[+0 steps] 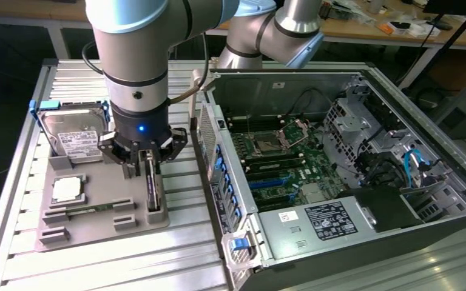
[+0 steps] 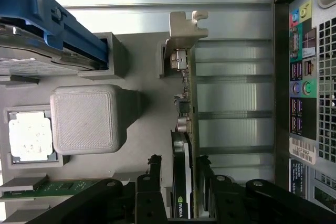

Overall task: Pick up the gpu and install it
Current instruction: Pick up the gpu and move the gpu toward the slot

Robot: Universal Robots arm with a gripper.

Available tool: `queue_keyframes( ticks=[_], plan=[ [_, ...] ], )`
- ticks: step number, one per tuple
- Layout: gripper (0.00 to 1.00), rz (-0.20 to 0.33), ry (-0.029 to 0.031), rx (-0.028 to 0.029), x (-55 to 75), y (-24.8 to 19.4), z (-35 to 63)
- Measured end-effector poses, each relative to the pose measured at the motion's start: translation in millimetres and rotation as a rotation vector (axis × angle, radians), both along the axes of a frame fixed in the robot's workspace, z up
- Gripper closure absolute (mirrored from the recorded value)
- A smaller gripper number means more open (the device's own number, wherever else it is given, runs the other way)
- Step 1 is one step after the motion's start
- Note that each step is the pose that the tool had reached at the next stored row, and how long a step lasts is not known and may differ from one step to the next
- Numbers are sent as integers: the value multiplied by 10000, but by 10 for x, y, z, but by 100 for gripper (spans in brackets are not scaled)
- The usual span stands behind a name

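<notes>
The gpu point(image 1: 153, 191) is a thin dark card standing on its long edge in a slot of the grey holder tray point(image 1: 95, 233). In the wrist view the gpu point(image 2: 185, 103) has its silver bracket at the far end and a black fan near my fingers. My gripper point(image 1: 147, 159) is directly over it, pointing straight down. My gripper point(image 2: 178, 163) straddles the card, one finger point(image 2: 154, 167) on each side. The jaws are part shut around the card and nothing is lifted.
On the same tray are a hard drive point(image 1: 75, 138) in a blue frame, a square CPU chip point(image 1: 67, 189) and a green memory stick point(image 1: 83, 210). The open computer case point(image 1: 427, 121) lies to the exterior view's right, its motherboard point(image 1: 286, 163) exposed. The case's rear panel point(image 2: 307, 77) is close beside the card.
</notes>
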State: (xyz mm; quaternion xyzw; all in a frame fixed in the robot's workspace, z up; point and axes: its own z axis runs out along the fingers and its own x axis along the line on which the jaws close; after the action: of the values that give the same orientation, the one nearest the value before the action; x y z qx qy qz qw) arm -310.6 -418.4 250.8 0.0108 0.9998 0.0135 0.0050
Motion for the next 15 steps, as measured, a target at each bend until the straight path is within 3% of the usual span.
queue_keyframes(
  ticks=[15],
  plan=[
    [60, 2, -1, 1, 19, -5, -41]
  ],
)
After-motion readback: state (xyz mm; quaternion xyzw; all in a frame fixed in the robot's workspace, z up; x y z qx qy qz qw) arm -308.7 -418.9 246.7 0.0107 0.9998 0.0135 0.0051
